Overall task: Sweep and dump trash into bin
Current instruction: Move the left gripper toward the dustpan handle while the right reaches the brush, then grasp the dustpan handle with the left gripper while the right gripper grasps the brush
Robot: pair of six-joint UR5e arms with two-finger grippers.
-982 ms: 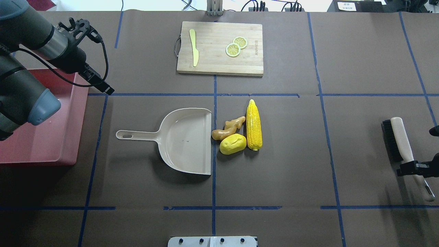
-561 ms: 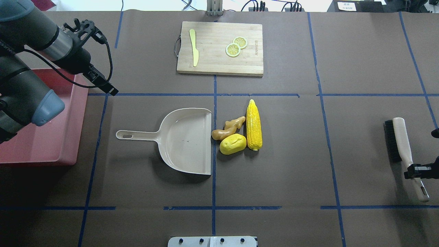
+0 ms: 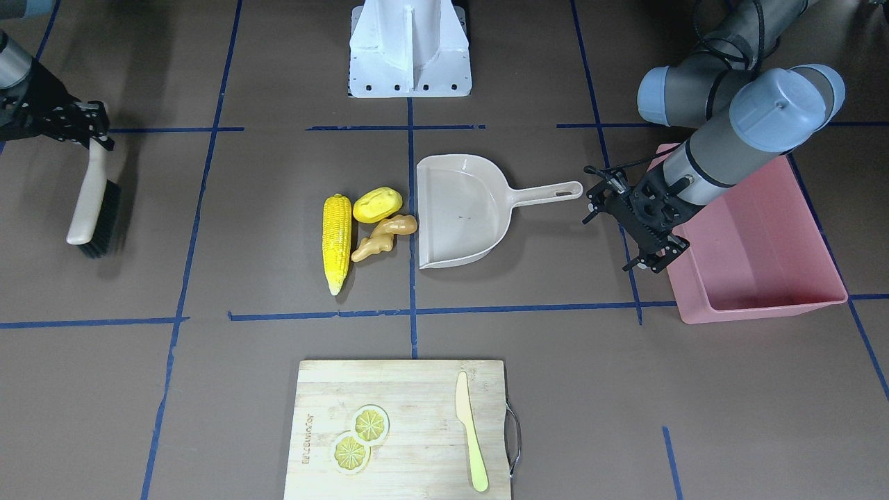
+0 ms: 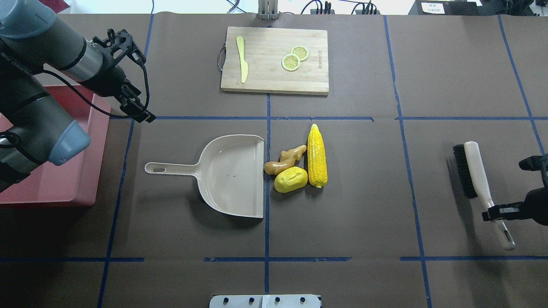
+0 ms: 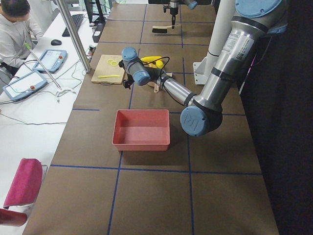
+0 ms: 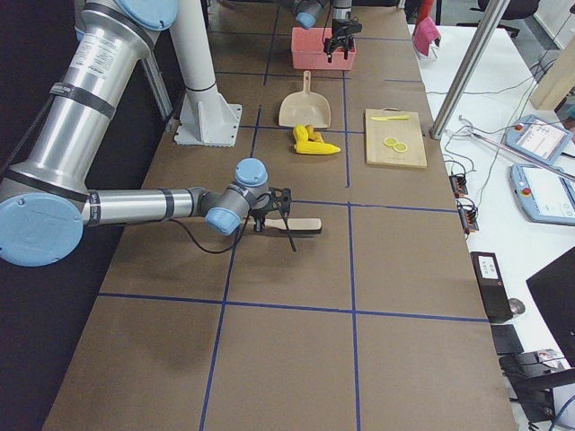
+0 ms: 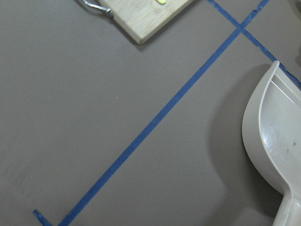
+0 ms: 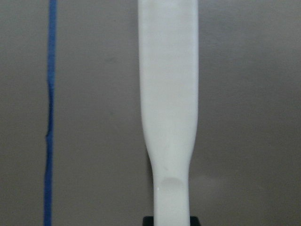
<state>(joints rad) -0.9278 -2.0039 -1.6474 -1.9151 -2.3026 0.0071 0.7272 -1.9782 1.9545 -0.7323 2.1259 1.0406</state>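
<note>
The brush [image 4: 471,171] near the counter's right edge likely needed to land bristles-down on the right-edge side of the mid-counter trash [image 4: 291,179] and push it into the dustpan [image 4: 231,179], with the right jaws clenched on its handle and the farther left jaws parted, empty, beside the left-edge bin [image 4: 51,197].

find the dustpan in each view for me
Exterior front-facing: dustpan at centre, handle pointing right.
Overhead exterior: centre-left, handle pointing left.
Exterior left: mostly hidden behind the near arm.
Exterior right: top centre.
Left wrist-mounted: right edge.
Right wrist-mounted: not in it.
Shared landmark: the wooden cutting board, across a blue tape line from it.
</note>
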